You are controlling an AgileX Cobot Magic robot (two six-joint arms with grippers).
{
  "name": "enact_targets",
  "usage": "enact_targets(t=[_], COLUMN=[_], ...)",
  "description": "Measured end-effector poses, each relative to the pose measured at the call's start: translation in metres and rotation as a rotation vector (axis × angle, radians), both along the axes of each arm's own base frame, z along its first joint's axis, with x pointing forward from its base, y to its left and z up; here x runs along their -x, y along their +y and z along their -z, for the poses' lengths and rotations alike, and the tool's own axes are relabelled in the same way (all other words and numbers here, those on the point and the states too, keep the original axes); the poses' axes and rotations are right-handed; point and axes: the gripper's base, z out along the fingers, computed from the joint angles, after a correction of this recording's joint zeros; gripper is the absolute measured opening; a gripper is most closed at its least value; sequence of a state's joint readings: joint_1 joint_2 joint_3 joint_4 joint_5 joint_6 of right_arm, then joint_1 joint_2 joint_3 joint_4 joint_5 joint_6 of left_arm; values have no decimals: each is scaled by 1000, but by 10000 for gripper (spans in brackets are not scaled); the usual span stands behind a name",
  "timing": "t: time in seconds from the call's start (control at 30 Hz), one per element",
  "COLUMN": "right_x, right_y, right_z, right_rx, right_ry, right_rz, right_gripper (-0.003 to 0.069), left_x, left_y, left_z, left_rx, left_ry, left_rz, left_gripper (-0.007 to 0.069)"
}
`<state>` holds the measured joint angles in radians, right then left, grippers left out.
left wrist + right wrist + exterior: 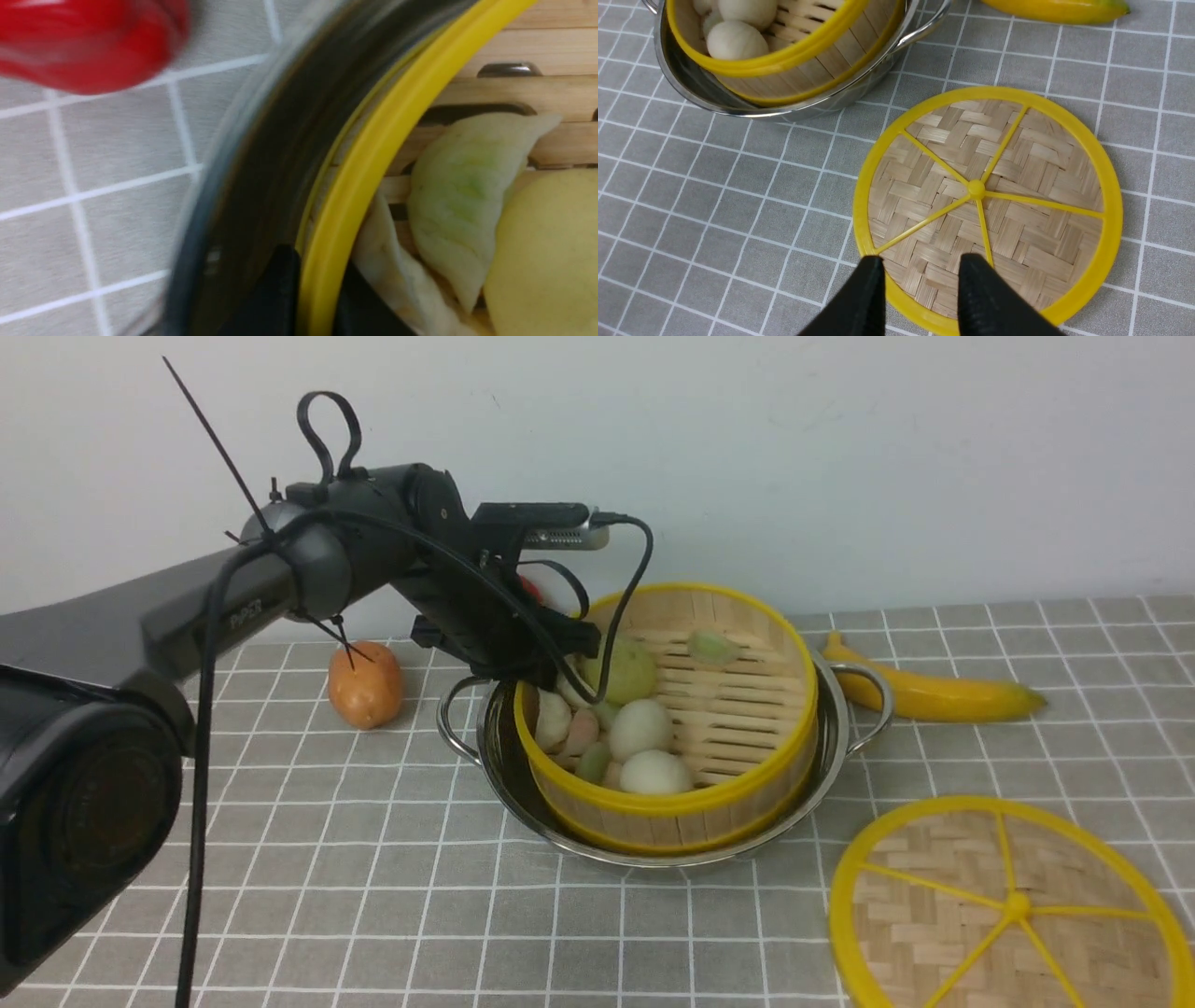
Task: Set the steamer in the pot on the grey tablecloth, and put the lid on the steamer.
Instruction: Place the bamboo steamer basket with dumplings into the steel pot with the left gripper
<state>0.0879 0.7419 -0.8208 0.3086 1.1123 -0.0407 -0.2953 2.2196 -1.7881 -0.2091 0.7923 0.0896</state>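
The steamer point(653, 817), holding buns and dumplings point(639, 728), sits tilted inside the pot point(495, 756) on the grey tablecloth point(373, 859). My left gripper point(551, 663) is shut on the steamer's far-left yellow rim point(373, 140), one finger point(275, 294) outside and one inside. The lid point(943, 915) lies flat on the cloth at the front right. In the right wrist view my right gripper point(922, 258) is open and empty, high above the table; the steamer point(822, 60) and pot point(691, 88) show beyond. The right gripper is out of the front view.
A banana point(934, 695) lies behind the pot on the right. An orange fruit point(366, 684) sits left of the pot. A red object point(88, 42) lies just behind the pot, mostly hidden by my left arm in the front view.
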Motion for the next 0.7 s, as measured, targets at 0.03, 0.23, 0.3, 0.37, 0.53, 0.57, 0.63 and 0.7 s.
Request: enact_targets(t=[0.03,0.23,0.3,0.37,0.53,0.57,0.63,0.7], right_x=[0,0,0,0,0,0,0,0], right_y=[0,0,0,0,0,0,0,0], right_z=[0,0,0,0,0,0,0,0], right_rx=[0,-1,-1,-1,-3,-3,-3,-3], right_ry=[0,0,0,0,1,1,1,1], right_rz=[0,0,0,0,1,1,1,1], right_gripper=[240,240,240,240,240,240,240,240], left_x=[0,-1,-1,-2,-2,-2,-2,-2], left_y=[-1,-3,-1,-1,0,0,0,0], left_z=[2,15,18,18,19,19,19,19], left_rx=[-2,-31,-48,-51,-59,-59,-59,-60], left_ry=[2,19,23,23,26,26,26,26], left_rz=[3,8,-3,-13,-34,-34,-34,-32], left_gripper=[39,39,39,39,39,39,39,39])
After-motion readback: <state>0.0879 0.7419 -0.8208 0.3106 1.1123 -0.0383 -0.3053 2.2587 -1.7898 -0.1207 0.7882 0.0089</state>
